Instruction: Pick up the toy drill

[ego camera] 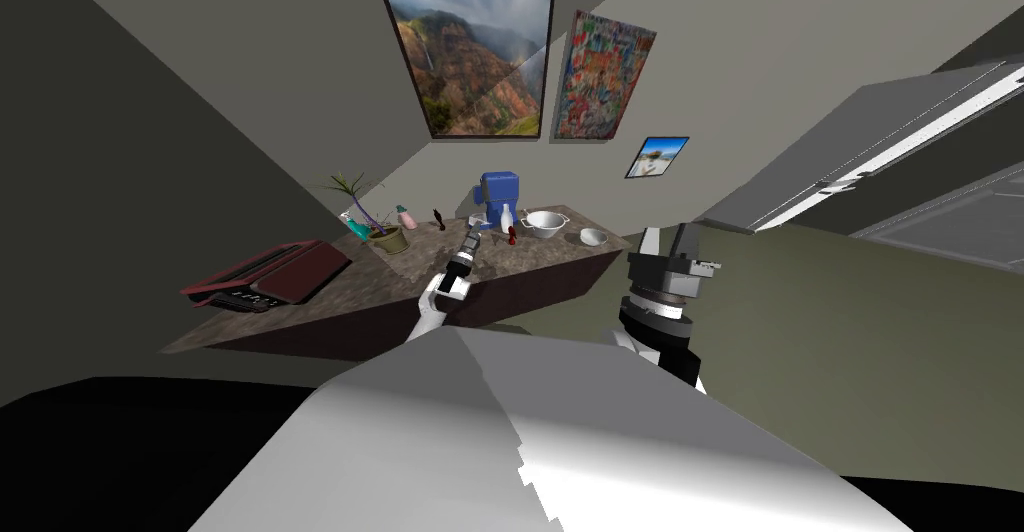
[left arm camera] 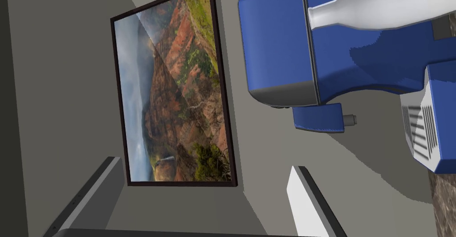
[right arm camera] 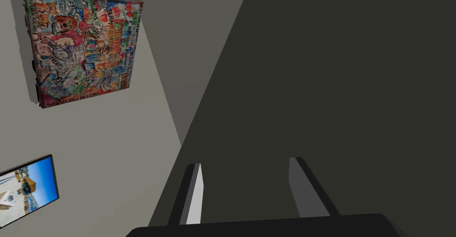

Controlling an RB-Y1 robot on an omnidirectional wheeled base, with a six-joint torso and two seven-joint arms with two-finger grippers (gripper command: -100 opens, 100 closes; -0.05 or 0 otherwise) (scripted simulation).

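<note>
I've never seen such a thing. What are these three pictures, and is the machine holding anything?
It is a two-armed robot, seen through its own cameras. The wide picture comes from its head, looking down at a brown counter. On it stand a dark red appliance, a potted plant, a pink bottle, a blue machine, a white bottle, a two-handled white bowl and a smaller white bowl. A small teal thing by the plant may be the toy drill; I cannot tell. The other two pictures come from cameras on the hands. The left gripper reaches over the counter toward the blue machine, fingers open. The right gripper is held up off the counter's end, also open. Neither holds anything.
</note>
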